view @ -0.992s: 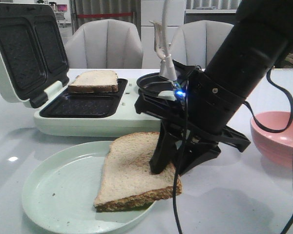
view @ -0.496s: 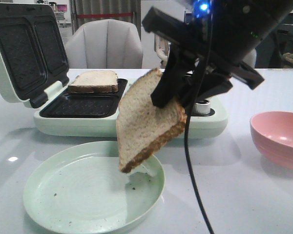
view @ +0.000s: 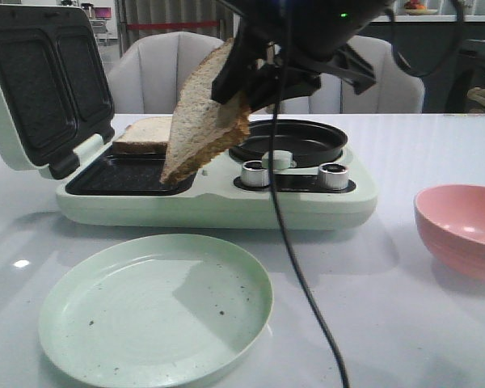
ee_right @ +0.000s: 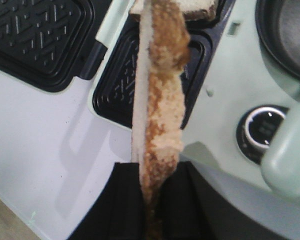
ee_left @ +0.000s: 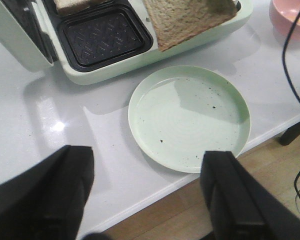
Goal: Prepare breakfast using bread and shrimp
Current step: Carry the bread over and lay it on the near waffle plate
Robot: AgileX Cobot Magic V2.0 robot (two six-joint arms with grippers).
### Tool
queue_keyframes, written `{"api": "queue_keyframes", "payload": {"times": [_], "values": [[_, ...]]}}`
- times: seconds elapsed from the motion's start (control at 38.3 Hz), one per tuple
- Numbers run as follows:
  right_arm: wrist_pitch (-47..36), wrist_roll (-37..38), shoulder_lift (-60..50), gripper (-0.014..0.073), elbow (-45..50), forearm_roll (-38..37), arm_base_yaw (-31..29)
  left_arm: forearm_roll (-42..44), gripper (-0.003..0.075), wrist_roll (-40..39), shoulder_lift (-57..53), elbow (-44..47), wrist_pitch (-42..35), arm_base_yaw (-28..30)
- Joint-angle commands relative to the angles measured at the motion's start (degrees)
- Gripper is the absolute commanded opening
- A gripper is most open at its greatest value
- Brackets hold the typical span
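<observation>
My right gripper (view: 238, 89) is shut on one edge of a bread slice (view: 198, 121), which hangs tilted above the open sandwich maker (view: 210, 206), its lower corner over the empty near compartment (view: 121, 174). In the right wrist view the slice (ee_right: 160, 100) stands edge-on between the fingers of the gripper (ee_right: 152, 172). The second bread slice (view: 149, 133) lies in the far compartment. My left gripper (ee_left: 149, 155) is open and empty above the table's front edge, near the plate (ee_left: 190, 117). No shrimp shows clearly; a bit of orange shows inside the pink bowl (ee_left: 290, 15).
The pale green plate (view: 153, 303) holds only crumbs. The maker's lid (view: 40, 81) stands open at the left. A round black pan (view: 287, 141) and two knobs (view: 255, 172) are on its right half. The pink bowl (view: 461, 230) is at the right. A black cable (view: 291, 259) hangs down.
My right gripper has lifted the bread slice off the plate and carried it up, back and left over the sandwich maker. The plate is now bare.
</observation>
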Motion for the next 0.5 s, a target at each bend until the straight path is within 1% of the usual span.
{"api": "queue_keyframes", "payload": {"times": [0.0,0.13,0.34,0.42,0.47], "values": [[-3.6,-0.6,1.4,0.0073,-6.4,2.1,0.4,1.2,0.0507,0.0,-0.1,-1.7,-3.8,-0.4],[-2.7,-0.6,6.9,0.0073,-13.2,2.8,1.1,1.2,0.0507,0.0,-0.1,-1.7,-3.8,-0.4],[1.1,-0.6,14.9,0.0074,-23.2,5.5,2.1,1.2,0.0507,0.0,-0.1,-1.7,-3.8,-0.4],[2.6,-0.6,17.6,0.008,-26.2,6.1,2.2,1.2,0.0507,0.0,-0.1,-1.7,-3.8,-0.4],[3.5,-0.6,19.1,0.0101,-27.7,6.1,2.2,1.2,0.0507,0.0,-0.1,-1.7,-3.8,-0.4]]}}
